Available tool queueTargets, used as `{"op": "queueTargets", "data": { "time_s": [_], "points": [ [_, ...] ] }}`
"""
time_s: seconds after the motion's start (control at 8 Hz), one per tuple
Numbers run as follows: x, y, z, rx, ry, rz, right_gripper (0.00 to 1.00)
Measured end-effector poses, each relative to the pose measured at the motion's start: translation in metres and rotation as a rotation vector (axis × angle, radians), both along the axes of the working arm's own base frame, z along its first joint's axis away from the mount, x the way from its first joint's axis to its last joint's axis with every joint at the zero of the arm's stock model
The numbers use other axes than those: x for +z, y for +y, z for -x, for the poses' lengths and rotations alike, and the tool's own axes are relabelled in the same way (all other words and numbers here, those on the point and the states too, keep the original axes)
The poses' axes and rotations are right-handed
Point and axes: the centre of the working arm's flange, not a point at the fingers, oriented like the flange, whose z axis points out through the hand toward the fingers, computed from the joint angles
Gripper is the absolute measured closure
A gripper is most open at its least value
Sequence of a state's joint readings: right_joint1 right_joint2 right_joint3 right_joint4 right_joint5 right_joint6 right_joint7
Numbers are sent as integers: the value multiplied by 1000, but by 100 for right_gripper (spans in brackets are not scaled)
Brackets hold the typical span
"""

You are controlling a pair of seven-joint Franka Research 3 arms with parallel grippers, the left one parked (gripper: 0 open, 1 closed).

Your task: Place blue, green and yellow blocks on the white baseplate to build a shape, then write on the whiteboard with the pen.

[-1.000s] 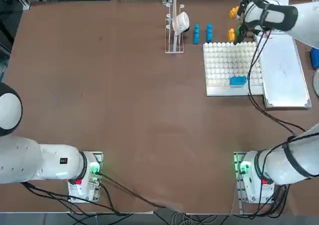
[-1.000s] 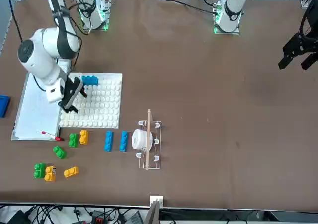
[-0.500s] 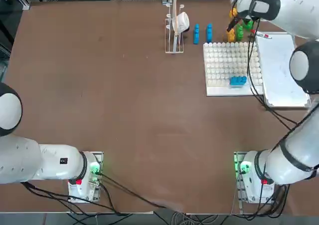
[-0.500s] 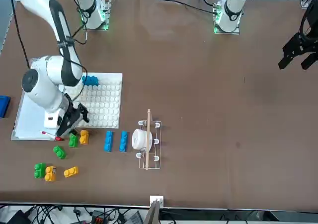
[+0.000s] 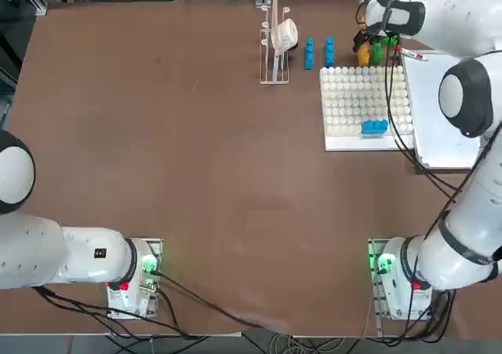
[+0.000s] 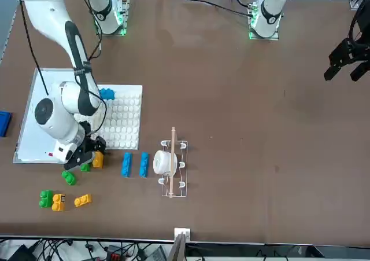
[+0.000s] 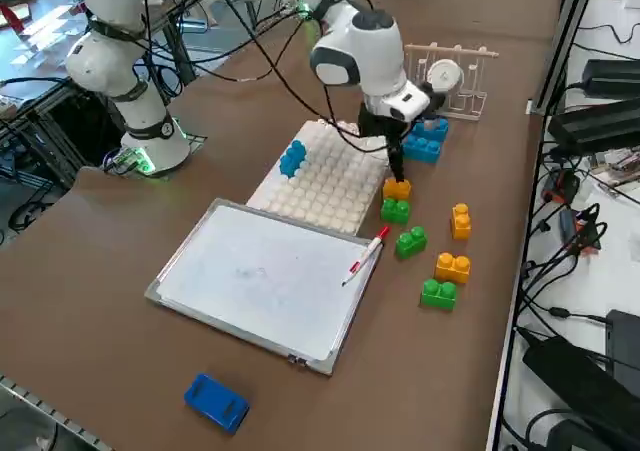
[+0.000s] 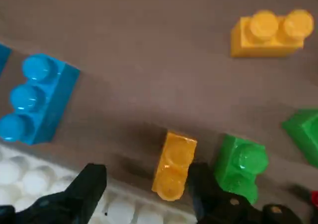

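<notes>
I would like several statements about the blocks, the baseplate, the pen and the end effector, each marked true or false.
1. One blue block sits on the white baseplate. True.
2. The right end effector is shut on a green block. False: it is open, with a yellow block between its fingers.
3. The pen lies on the whiteboard. True.
4. Two blue blocks stand on the whiteboard. False: they lie on the table beside the baseplate.
</notes>
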State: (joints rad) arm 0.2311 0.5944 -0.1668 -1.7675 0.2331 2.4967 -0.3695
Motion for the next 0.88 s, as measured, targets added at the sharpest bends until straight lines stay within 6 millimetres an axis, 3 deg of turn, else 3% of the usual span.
{"op": "queueTargets", "data": {
  "time_s": [0.38,0.62,0.88],
  "points": [
    [-20,-18,1,-63,28,3,0],
    [-27,-21,2,-83,28,4,7],
    [-30,-22,1,-86,26,6,30]
  ]
}}
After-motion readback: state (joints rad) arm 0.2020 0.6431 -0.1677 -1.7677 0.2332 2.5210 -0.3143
